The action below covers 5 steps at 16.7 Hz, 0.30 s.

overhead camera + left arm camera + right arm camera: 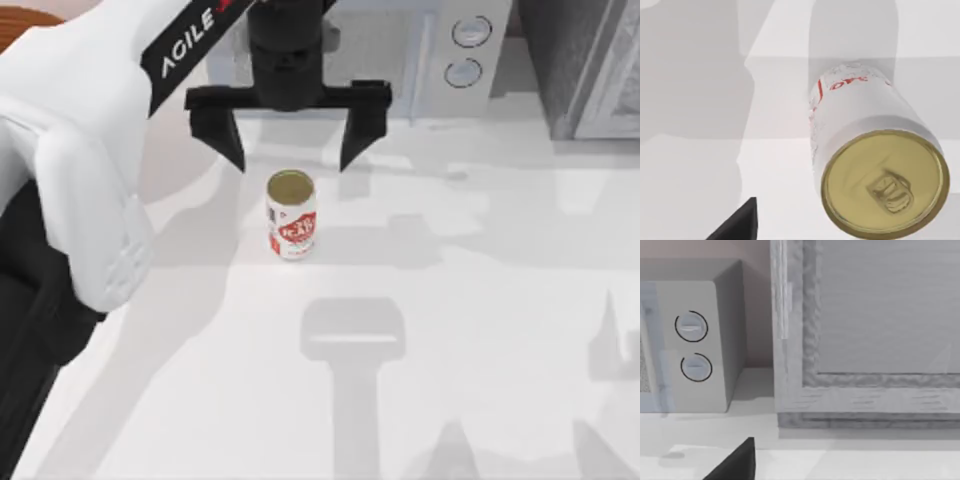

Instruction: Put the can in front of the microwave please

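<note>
Top: my left fingers (290, 145) are spread wide, holding nothing, just behind the can (291, 215). Can stands upright on the worktop (450, 330), in front of the microwave (440, 50).
Left wrist: can's gold top close below.
Right wrist: microwave knobs, grey appliance (865, 330) beside; right fingers' state unclear.

The can (291, 215) is standing upright on the white table, a small cylinder wearing a white-and-red label with red lettering and showing a dull gold top with a pull tab. It is sitting just in front of the microwave (440, 55), near the middle of its front and apart from it. The microwave, a wide light grey-blue box, is resting along the table's far edge, facing forward, showing a vertical handle and two round knobs at its right.
</note>
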Motion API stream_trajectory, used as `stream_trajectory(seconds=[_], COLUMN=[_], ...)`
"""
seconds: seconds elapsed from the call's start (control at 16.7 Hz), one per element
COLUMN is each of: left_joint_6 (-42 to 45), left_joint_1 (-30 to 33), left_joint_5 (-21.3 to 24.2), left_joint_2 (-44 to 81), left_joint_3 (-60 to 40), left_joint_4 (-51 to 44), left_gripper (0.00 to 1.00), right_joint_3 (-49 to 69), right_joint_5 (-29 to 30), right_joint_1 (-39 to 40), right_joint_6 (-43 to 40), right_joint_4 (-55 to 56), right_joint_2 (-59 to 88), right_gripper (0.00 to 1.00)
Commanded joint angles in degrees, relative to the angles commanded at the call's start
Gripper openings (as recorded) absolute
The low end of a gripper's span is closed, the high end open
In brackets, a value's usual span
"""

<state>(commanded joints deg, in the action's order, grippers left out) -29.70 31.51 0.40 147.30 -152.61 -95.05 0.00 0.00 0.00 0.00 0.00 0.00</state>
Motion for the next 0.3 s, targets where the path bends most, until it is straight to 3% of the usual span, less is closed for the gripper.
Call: stream_trajectory(seconds=[0.3], left_joint_6=[0.1], left_joint_1=[-0.1], left_joint_5=[0.0], left_joint_2=[2.4], left_joint_3=[-7.9], left_joint_4=[-5.8], left_gripper=[1.00], right_joint_3=[0.0], right_joint_5=[0.0], right_joint_1=[0.0], right_joint_6=[0.0], right_joint_4=[0.0], right_joint_2=[0.0], right_gripper=[1.00])
